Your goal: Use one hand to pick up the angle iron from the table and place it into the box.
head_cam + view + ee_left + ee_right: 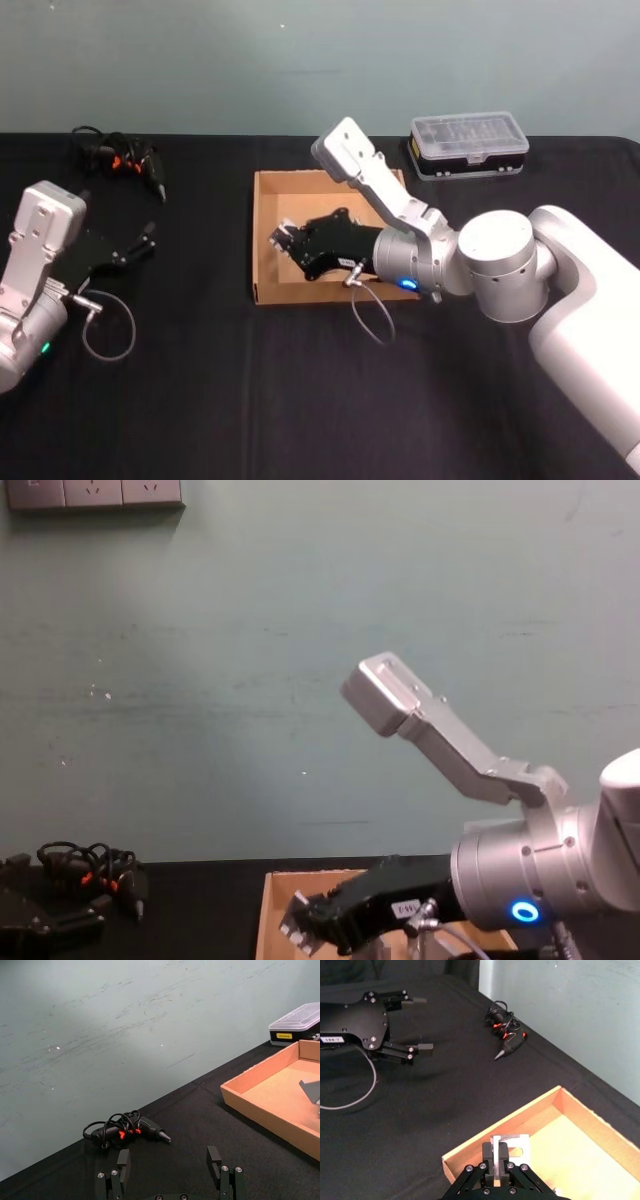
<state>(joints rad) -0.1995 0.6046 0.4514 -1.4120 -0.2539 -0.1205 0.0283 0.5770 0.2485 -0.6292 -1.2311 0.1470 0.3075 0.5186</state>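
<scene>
The cardboard box [263, 215] sits mid-table on the black table [210, 400]. My right gripper [283, 240] hangs over the box's left part, shut on the silvery angle iron [514, 1142], a bent plate with a slot. The right wrist view shows its fingers [503, 1154] clamped on the plate just inside the box's near wall [490, 1135]. From the chest view, the gripper [300, 922] holds the angle iron [296, 916] above the box [272, 905]. The left gripper [142, 243] rests open at the table's left, with nothing between its fingers [123, 1159].
A clear-lidded plastic case [468, 143] stands behind the box to the right. A black tool with coiled cable and orange marks [122, 160] lies at the back left. A grey cable loop [108, 325] lies by the left arm.
</scene>
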